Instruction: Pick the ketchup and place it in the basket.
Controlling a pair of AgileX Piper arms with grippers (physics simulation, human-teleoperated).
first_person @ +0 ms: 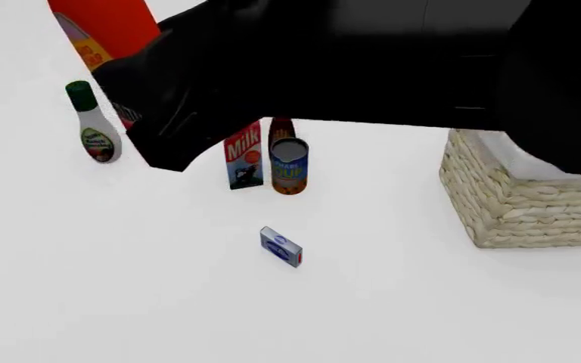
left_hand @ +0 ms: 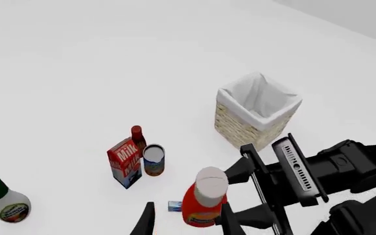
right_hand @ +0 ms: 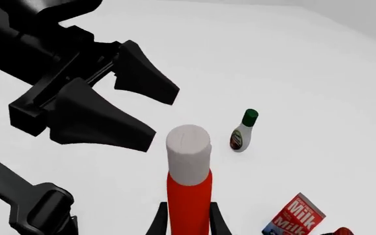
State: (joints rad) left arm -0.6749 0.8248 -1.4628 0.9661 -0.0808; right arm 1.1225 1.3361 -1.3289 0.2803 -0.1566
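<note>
"Milk" in white on the red milk carton, "SOUP" on the can; other labels unreadable

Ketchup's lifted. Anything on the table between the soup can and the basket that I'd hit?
Nothing: in the front view the stretch from the soup can to the basket is bare white tabletop. The left wrist view shows the same gap.

- Ketchup: bright red squeeze bottle with a white cap and a yellow-orange label, held upright and lifted off the table. Its body sits between the fingers of the right gripper, which are closed against its sides; the cap rises beyond the fingertips. The left gripper hangs above it, fingers spread to either side.
- Basket: square, pale woven wicker with a white cloth lining folded over its rim, standing upright on the table, well apart from the bottle-holding gripper.
</note>
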